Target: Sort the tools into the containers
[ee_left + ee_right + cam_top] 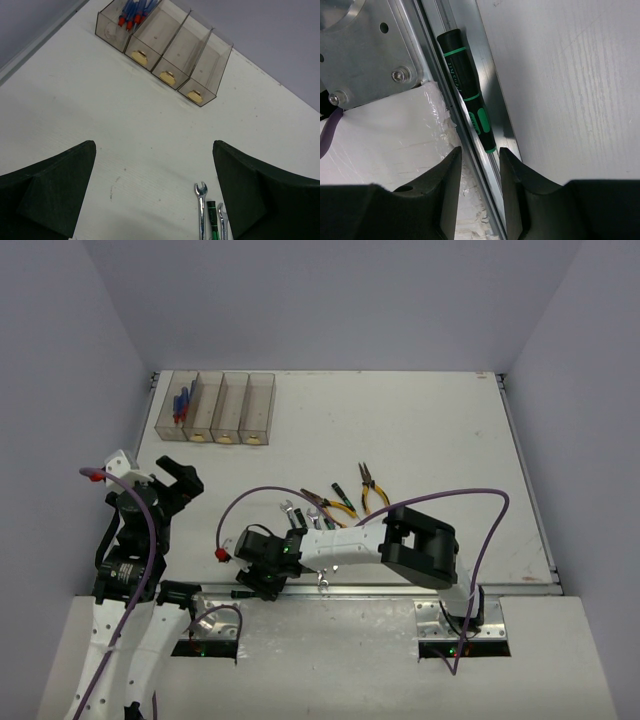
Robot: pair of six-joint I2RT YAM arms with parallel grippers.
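My right gripper point(480, 152) hangs over the near edge of the counter point(570, 100), fingers drawn close with a narrow gap between them, pinching nothing that I can see. The black and green screwdriver point(465, 85) lies down in the metal rail point(487, 60) at that edge, off the white top. Its near end is just ahead of my fingertips. Its long axis runs away from me along the rail, slanting a little left, so my fingers stand either side of that line. I judge they would close across it, near the end. My left gripper point(155, 195), spread wide, is well apart and faces the containers point(230, 400).
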